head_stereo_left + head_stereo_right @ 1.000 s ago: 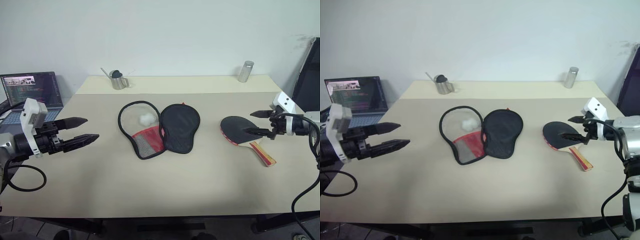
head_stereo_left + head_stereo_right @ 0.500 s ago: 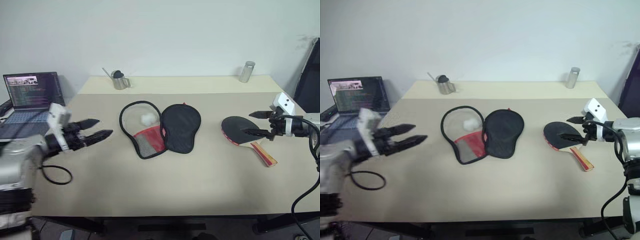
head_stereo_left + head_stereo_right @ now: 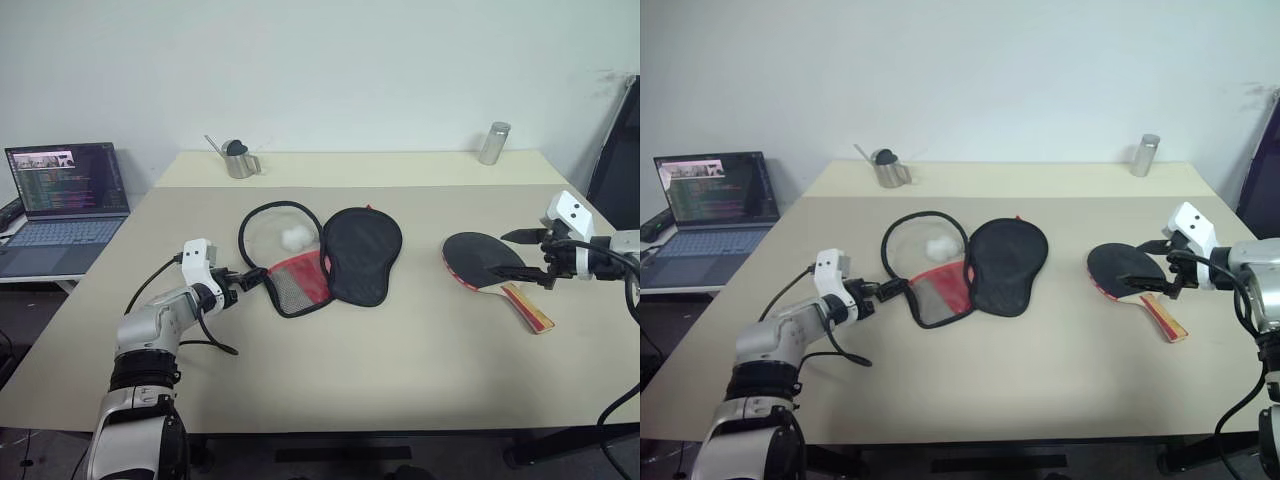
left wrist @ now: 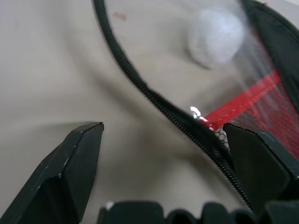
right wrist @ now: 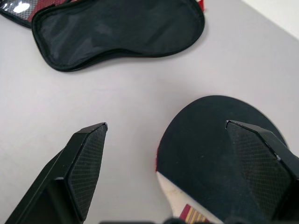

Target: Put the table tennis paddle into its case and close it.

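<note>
The case point(image 3: 362, 255) lies unzipped and spread flat at the table's middle, its black half on the right. Its left half point(image 3: 290, 262) has a red lower part and a see-through pocket holding a white ball point(image 3: 294, 237). My left gripper point(image 3: 250, 281) is open, low over the table at that half's lower left zipper rim point(image 4: 140, 84), which runs between its fingers in the left wrist view. The table tennis paddle point(image 3: 478, 258) rests black face up on the right, handle toward the near right. My right gripper point(image 3: 507, 252) hovers open over the paddle's blade point(image 5: 210, 140).
A laptop point(image 3: 65, 190) sits on a side desk at the left. At the table's back stand a metal cup point(image 3: 237, 160) and a metal canister point(image 3: 491, 143). A dark panel point(image 3: 615, 150) leans at the far right. Bare tabletop point(image 3: 350, 360) stretches along the front.
My left arm has swung down and forward from the table's left side to the case's left rim, with the wrist rolling. The right gripper has stayed over the paddle.
</note>
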Available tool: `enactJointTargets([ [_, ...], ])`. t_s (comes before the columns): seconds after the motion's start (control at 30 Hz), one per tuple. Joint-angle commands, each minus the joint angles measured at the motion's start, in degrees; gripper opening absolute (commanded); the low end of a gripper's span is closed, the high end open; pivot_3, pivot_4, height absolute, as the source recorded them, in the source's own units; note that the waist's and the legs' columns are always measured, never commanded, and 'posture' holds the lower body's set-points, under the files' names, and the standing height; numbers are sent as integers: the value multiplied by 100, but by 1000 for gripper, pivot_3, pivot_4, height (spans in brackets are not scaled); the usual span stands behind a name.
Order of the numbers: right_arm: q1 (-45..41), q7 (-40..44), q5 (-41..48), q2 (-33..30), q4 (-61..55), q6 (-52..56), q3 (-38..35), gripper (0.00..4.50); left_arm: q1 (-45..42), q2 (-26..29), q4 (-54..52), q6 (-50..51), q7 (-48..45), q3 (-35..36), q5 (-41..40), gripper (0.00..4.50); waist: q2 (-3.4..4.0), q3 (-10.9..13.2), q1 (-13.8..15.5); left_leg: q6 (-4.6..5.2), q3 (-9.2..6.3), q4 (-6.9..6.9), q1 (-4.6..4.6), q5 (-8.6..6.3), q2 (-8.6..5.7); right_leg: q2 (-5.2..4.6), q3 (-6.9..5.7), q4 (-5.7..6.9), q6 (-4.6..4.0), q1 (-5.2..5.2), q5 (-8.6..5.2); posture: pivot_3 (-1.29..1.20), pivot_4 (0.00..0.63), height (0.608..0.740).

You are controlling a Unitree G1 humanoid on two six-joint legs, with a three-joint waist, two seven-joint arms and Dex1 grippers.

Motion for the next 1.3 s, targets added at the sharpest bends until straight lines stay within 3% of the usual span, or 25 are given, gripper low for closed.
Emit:
enactJointTargets([
  [0.03, -344, -112, 69, 59, 83, -173, -139, 4456, -212, -170, -244, 120, 175, 125, -154, 4500, 0, 0, 7, 0, 1, 4, 1, 0, -1, 0, 1, 5, 0, 0, 0, 0, 150, 740],
  [0.3, -286, -173, 111, 202, -35, -198, -155, 4456, -713, -734, -44, 275, 204, -3, -226, 4500, -5, 1, 118, -3, 1, 10, -1, 2, -4, -5, -2, 11, 0, 0, 0, 0, 150, 740],
  [0.6, -245, -243, 133, 216, -158, -179, -193, 4456, -758, -961, -84, 355, 95, -131, -214, 4500, -6, 1, 98, -4, 9, 9, 0, 2, -4, -5, 2, 14, 0, -3, 0, 0, 150, 740],
  [1.03, -189, -361, 212, 224, -303, -148, -167, 4500, -725, -1379, -372, 241, 463, -120, -216, 22, -7, 2, 119, -4, 8, 10, 0, 3, -4, -6, 1, 13, 0, -3, 0, 0, 150, 740],
  [1.3, -105, -413, 238, 210, -419, -80, -160, 4500, -800, -1537, -255, 68, 563, -172, -120, 22, -7, 2, 121, -5, 9, 10, 0, 3, -4, -6, 1, 13, 0, -2, 0, 0, 150, 740],
])
